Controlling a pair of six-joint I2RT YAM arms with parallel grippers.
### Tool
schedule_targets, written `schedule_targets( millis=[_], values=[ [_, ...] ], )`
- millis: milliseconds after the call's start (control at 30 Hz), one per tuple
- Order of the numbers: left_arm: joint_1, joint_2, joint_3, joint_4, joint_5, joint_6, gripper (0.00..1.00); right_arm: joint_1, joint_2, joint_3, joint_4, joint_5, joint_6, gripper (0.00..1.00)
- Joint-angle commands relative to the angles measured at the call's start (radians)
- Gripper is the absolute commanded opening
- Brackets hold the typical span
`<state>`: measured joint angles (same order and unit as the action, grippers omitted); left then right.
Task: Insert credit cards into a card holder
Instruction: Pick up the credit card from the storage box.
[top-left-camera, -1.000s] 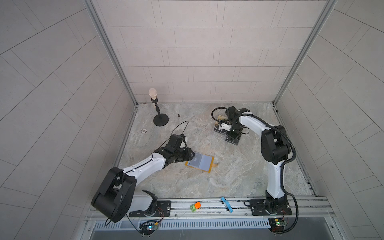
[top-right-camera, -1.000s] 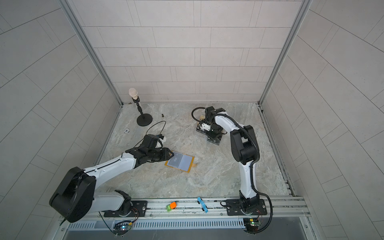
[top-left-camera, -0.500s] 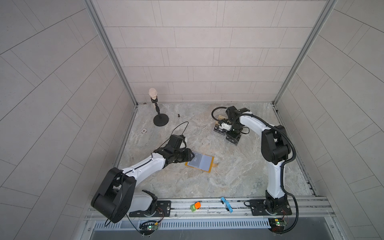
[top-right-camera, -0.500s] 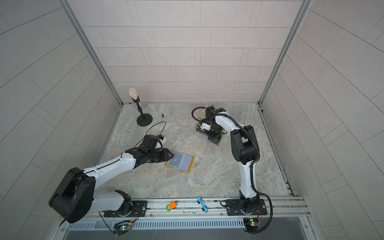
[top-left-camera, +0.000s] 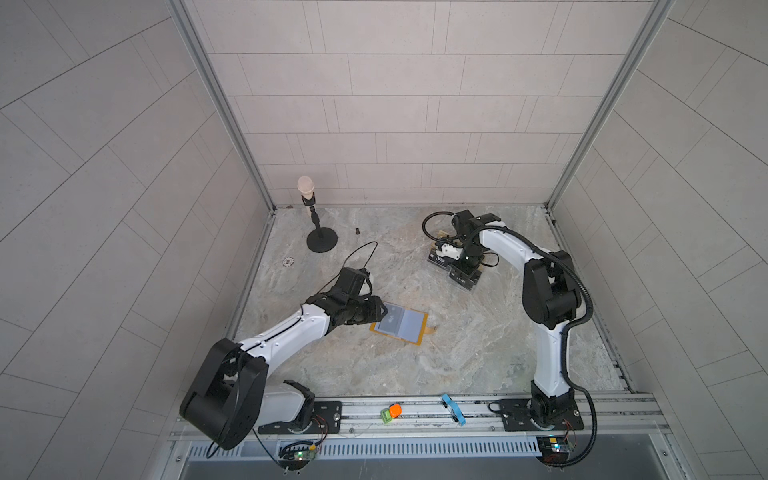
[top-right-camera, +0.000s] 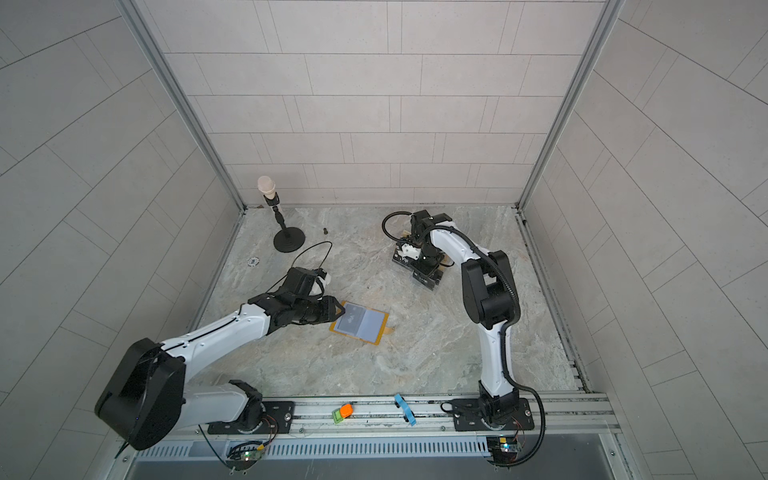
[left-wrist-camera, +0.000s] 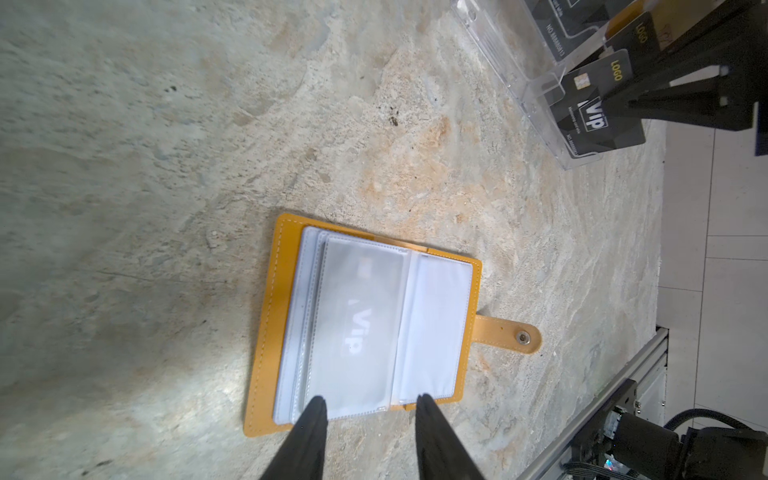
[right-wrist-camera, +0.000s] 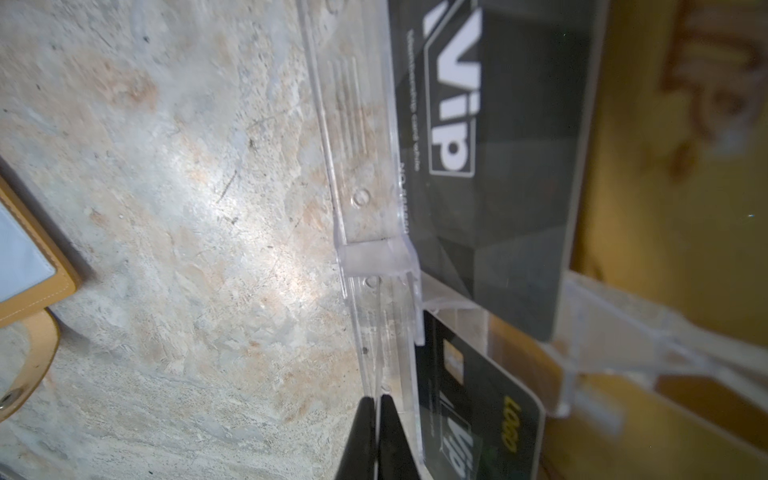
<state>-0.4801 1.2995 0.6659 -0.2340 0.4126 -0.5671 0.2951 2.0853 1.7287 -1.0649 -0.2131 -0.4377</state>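
Right claw (right-wrist-camera: 376, 401) pinched shut at the front lip of the clear stand (right-wrist-camera: 361, 174), no card visibly between its tips: reopen, straddle one black Vip card (right-wrist-camera: 498, 166), lift straight. Left claw (left-wrist-camera: 368, 401) half open, empty, at the edge of the open wallet (left-wrist-camera: 266, 324) on the tabletop (left-wrist-camera: 166, 166); pin it flat

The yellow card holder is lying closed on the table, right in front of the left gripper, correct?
No, the card holder lies open, as the left wrist view shows; it is on the table right in front of the left gripper.
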Motion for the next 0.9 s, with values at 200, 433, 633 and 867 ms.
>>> schedule_targets(
  millis=[200,433,633,867],
  values=[
    [0.019,0.027,0.033,0.018,-0.132,0.017,0.41,-0.002,-0.166,0.065,-0.049,-0.083,0.055,0.00],
    [0.023,0.088,0.023,0.030,-0.171,0.038,0.45,-0.002,-0.350,-0.154,0.153,-0.373,0.299,0.00],
    [0.025,0.122,-0.013,0.095,-0.133,0.026,0.44,0.064,-0.513,-0.473,0.425,-0.519,0.611,0.00],
    [0.015,0.139,-0.045,0.139,-0.095,-0.005,0.37,0.216,-0.624,-0.771,0.842,-0.520,0.987,0.00]
  ],
)
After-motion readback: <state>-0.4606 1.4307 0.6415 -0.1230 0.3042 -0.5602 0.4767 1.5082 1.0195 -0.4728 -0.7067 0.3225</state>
